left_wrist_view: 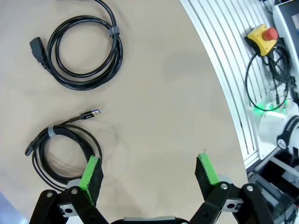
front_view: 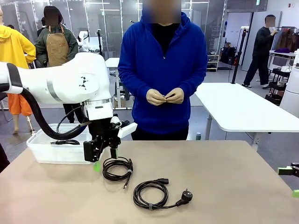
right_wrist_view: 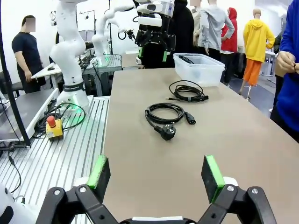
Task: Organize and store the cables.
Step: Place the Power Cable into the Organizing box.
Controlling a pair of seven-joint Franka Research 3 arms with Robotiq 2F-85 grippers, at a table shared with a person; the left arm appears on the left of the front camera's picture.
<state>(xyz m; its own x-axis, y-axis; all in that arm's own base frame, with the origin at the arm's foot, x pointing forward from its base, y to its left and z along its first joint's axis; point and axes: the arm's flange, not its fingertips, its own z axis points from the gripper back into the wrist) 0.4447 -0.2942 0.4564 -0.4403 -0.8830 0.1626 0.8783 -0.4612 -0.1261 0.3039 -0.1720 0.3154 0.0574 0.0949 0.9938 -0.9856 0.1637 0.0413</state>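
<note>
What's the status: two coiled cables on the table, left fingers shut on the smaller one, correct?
Not quite. The left wrist view shows the left gripper with fingers open, nothing between them. The smaller cable lies free on the table beside one finger, the larger cable farther off.

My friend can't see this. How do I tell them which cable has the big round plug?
Start at the tan table in front of the person in the blue hoodie. Two black coiled cables lie there; pick the cable nearer the camera, farther from the clear bin. It alone ends in a chunky round plug, while the other coil has a slim flat connector.
</note>
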